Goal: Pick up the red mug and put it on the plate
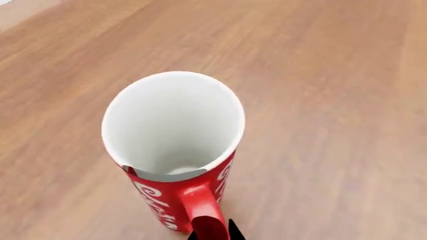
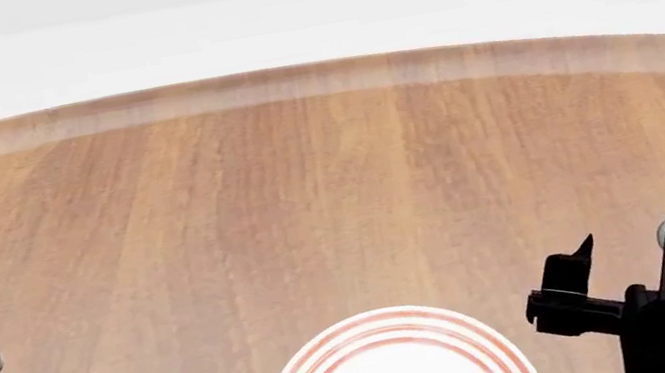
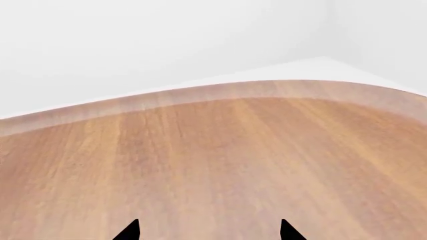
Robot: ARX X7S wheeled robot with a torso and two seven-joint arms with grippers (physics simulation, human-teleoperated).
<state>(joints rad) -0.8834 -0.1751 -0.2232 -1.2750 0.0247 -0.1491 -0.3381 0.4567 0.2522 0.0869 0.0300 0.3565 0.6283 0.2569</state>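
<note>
Left wrist view: we see the red mug upright on the table, its handle between the left gripper tips; grip unclear.
Head view: plate at table's near edge.
Right wrist view: right gripper tips spread, nothing between.

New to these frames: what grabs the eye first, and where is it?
The red mug fills the left wrist view: upright on the wooden table, white inside, handle toward the camera, with the left gripper at the handle. In the head view, the plate with red rings sits at the near edge between the arms, nothing on the part that shows. The right gripper hangs open over bare wood.
</note>
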